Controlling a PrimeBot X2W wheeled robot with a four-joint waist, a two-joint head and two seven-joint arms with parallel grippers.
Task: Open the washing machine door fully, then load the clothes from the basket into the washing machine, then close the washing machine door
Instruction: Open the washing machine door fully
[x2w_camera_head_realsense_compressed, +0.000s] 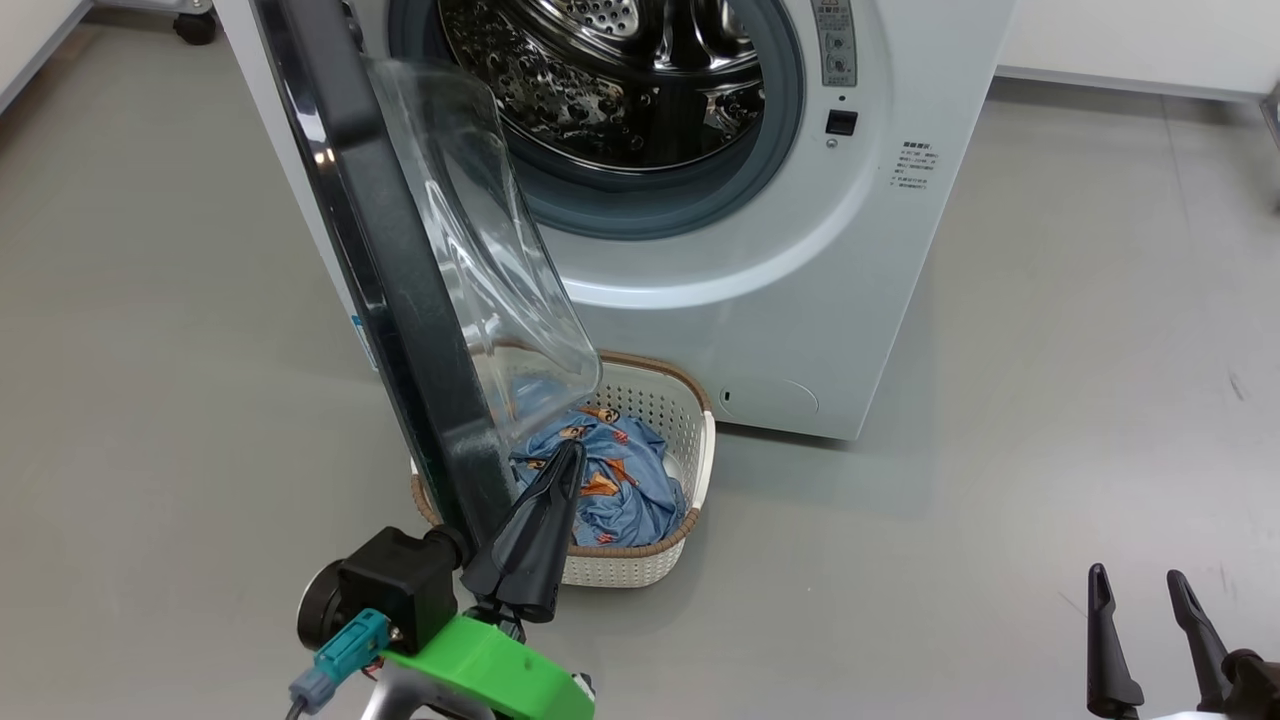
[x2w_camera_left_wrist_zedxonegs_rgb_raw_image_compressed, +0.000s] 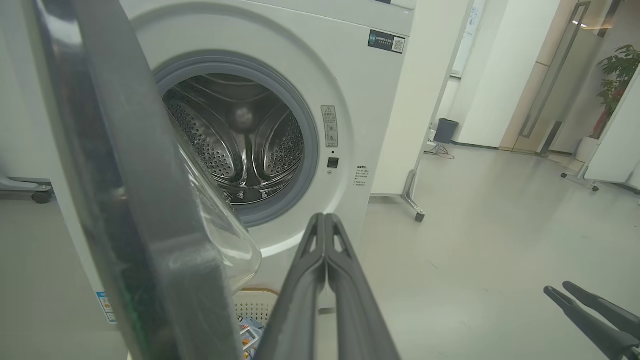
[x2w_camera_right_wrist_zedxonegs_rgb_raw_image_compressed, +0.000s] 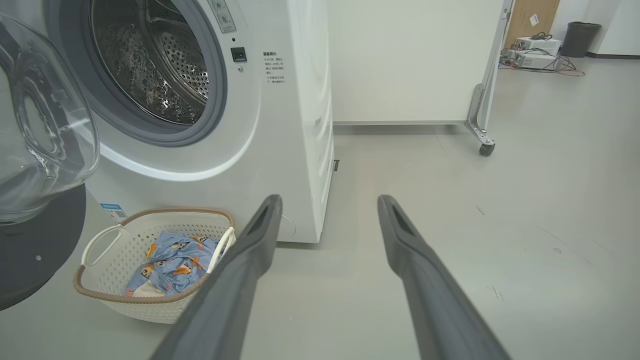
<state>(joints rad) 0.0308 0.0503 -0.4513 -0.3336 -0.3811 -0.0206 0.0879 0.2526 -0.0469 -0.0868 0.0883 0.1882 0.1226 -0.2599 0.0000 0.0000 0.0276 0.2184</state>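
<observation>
The left hand (x2w_camera_head_realsense_compressed: 571, 454), closed tight on nothing, sits just right of the open door (x2w_camera_head_realsense_compressed: 395, 300). Beyond it the clothes (x2w_camera_head_realsense_compressed: 620, 490) lie in the basket (x2w_camera_head_realsense_compressed: 703, 455). The right hand (x2w_camera_head_realsense_compressed: 1136, 574) gapes empty.

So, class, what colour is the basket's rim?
Brown, on the cream basket; clearest in the right wrist view.

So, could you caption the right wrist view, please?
Open right gripper faces the washing machine, clothes in the basket.
</observation>
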